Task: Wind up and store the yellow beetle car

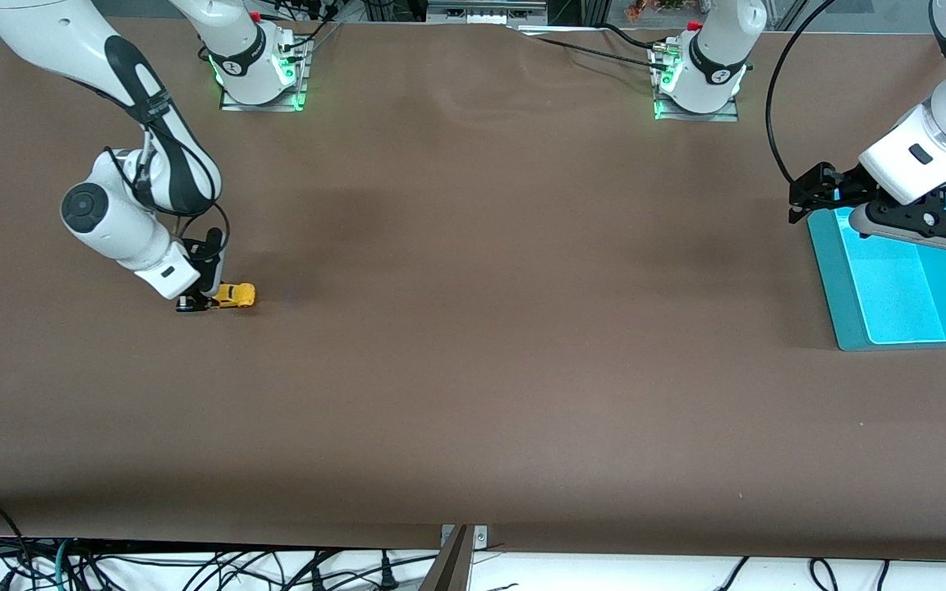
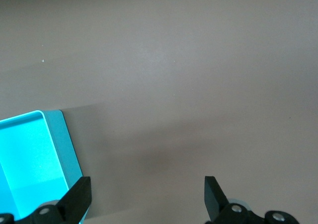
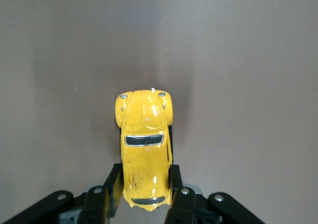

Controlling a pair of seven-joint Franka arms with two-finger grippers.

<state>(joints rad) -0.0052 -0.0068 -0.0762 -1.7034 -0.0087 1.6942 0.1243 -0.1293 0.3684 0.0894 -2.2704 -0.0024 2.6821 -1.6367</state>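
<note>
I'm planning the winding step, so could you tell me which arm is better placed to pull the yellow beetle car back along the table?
Right. The right gripper is already shut on the yellow beetle car at table level. The left gripper hangs open by the blue bin's edge, at the table's other end.

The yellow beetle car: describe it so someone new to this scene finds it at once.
On the brown table, look toward the right arm's end. The right gripper is down there, shut on the yellow beetle car. It is the only yellow thing; the teal bin sits at the left arm's end.
</note>
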